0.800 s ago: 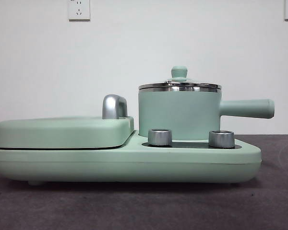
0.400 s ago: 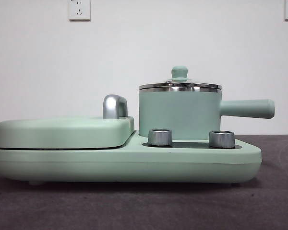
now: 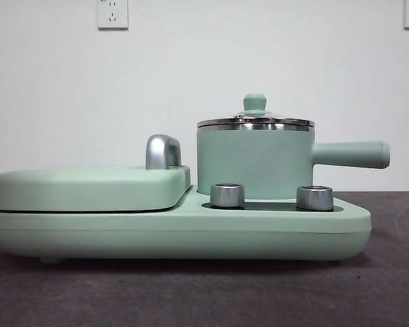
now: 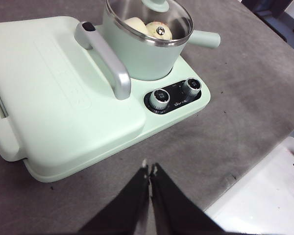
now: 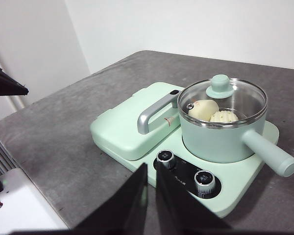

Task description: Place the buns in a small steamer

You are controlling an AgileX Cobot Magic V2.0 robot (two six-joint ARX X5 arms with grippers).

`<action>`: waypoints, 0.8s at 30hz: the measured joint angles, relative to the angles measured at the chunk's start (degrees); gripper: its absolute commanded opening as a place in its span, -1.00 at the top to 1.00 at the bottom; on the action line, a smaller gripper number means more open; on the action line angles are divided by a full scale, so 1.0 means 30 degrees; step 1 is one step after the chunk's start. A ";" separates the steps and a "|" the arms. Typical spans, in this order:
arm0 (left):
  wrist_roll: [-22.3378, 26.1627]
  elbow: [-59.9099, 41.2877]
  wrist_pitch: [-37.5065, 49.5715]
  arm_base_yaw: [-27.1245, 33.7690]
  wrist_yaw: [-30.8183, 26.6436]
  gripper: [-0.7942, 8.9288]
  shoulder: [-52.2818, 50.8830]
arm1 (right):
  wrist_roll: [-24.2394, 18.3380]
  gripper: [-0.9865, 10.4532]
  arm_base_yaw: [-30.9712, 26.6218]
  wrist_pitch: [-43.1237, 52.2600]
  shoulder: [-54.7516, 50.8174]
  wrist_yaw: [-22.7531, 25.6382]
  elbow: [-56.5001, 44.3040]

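Both buns (image 5: 210, 111) lie inside the small steamer (image 5: 220, 132), seen through its glass lid (image 5: 224, 100), which sits closed on the steel rim with the green knob on top. The steamer stands on the mint-green cooker base (image 3: 191, 231), behind the two steel dials (image 3: 227, 195), its straight handle (image 3: 351, 154) pointing away from the flat griddle lid (image 3: 88, 187) with the chrome handle (image 4: 105, 58) beside it. The whole unit rests on the grey table (image 5: 59, 132). My left claw (image 4: 149, 171) hangs above the table in front of the cooker, pressed together and holding nothing. My right claw (image 5: 151, 171) hovers near the dials, jaws nearly together, also holding nothing.
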 measured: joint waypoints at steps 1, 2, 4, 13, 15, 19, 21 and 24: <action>-0.0029 0.0000 -0.0007 0.0000 -0.0007 0.82 0.0000 | 0.0007 0.80 0.0000 0.0007 0.0000 0.0000 0.0000; -0.0044 0.0000 -0.0007 0.0000 -0.0007 0.82 0.0000 | 0.0007 0.80 0.0000 0.0022 0.0000 -0.0007 0.0000; -0.0044 0.0000 -0.0007 0.0000 0.0000 0.82 0.0000 | 0.0015 0.80 0.0000 0.0153 0.0000 0.0000 0.0000; -0.0051 -0.0058 0.0146 0.0051 -0.0007 0.82 -0.0189 | 0.0044 0.80 0.0000 0.0408 0.0000 0.0000 0.0000; -0.0051 -0.0182 0.0138 0.0277 -0.0007 0.82 -0.0379 | 0.0066 0.80 0.0000 0.0401 0.0000 0.0000 0.0000; -0.0022 -0.0729 0.0998 0.1960 0.0000 0.82 -0.0976 | 0.0066 0.80 0.0000 0.0423 0.0000 0.0000 0.0000; 0.0277 -0.1705 0.2310 0.3300 0.0000 0.82 -0.1333 | 0.0066 0.80 0.0000 0.0415 0.0000 0.0000 0.0000; 0.0896 -0.4284 0.5217 0.5938 0.0000 0.82 -0.2331 | 0.0066 0.80 0.0000 0.0415 0.0000 0.0000 0.0000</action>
